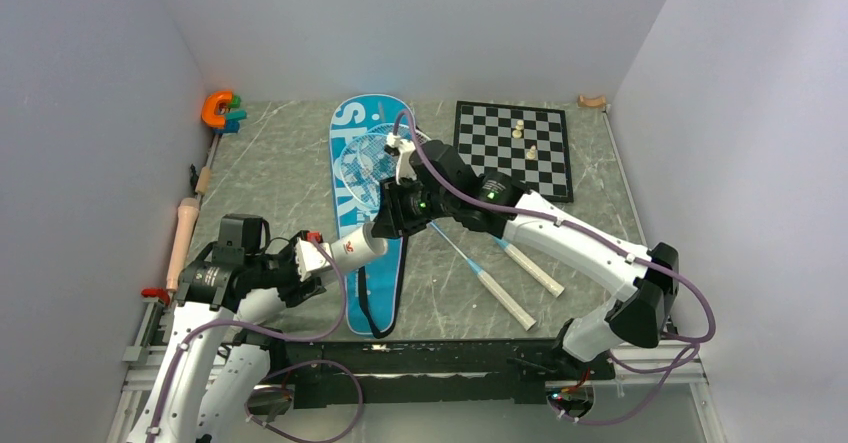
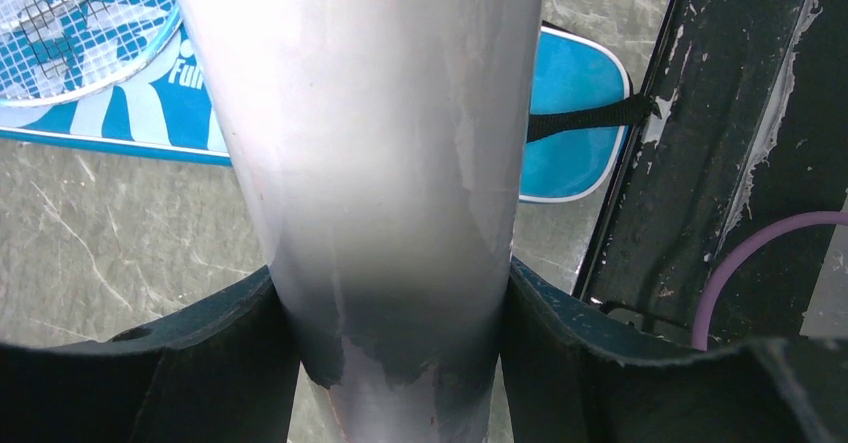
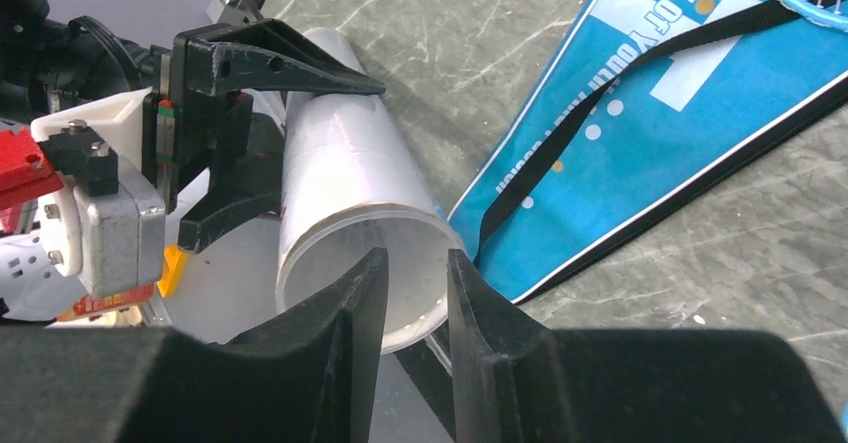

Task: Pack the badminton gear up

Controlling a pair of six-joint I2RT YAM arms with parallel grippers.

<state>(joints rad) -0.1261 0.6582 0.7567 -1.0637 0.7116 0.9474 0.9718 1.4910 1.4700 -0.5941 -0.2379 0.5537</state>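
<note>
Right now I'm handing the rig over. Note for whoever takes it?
Left gripper: shut on the tube, held off the table.
Right gripper: at the tube's open mouth, jaws a narrow gap apart, nothing seen in them.
Bag: flat on the table.
Rackets: outside the bag, both heads lying on it, handles on the table to its right.
Shuttlecocks: none in view.
Done: nothing visibly packed.
Left: rackets into the bag, then the tube.
</note>
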